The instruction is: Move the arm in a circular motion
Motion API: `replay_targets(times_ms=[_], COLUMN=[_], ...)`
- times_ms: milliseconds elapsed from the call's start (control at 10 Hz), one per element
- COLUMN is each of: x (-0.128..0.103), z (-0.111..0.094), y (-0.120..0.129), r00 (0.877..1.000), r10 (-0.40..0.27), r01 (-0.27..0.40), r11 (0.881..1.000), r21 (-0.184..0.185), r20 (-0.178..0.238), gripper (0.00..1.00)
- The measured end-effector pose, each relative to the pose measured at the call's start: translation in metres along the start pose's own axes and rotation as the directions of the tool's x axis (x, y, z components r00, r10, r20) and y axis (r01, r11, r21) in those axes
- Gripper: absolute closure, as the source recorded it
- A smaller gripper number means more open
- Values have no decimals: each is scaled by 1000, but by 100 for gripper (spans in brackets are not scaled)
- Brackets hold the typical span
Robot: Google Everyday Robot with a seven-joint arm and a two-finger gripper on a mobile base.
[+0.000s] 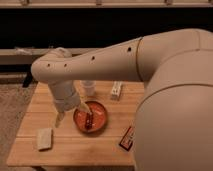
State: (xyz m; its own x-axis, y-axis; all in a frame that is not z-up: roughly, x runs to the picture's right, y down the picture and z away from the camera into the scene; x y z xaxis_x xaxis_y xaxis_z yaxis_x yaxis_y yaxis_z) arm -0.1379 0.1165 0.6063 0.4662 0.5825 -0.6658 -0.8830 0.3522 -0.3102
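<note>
Arm (pixel 100 62), tool (pixel 73 113) seemingly parted, by red plate (pixel 104 120)

The smooth matt arm (pixel 100 62) hangs its end effector (pixel 74 113) beside a glossy plate (pixel 103 119) on a wooden table (pixel 85 147).

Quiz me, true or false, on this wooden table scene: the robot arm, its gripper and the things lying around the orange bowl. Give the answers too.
1. The gripper hangs over the table beside the orange bowl. True.
2. The white cup lies inside the bowl. False: it stands on the table behind the bowl.
3. The bowl is empty. False: a dark reddish item lies in it.
4. A pale block lies near the table's front corner on the picture's left. True.
5. The arm reaches in from the picture's left. False: it comes in from the right.
</note>
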Motion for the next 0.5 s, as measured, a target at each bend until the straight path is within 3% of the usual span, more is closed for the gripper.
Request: replay_targets(times_ms=[500], x=[21], z=[2], y=[-21], r00=[997], r10=[74], r01=[-74], r11=[996], r21=[-52], r20=[-9], gripper=[20])
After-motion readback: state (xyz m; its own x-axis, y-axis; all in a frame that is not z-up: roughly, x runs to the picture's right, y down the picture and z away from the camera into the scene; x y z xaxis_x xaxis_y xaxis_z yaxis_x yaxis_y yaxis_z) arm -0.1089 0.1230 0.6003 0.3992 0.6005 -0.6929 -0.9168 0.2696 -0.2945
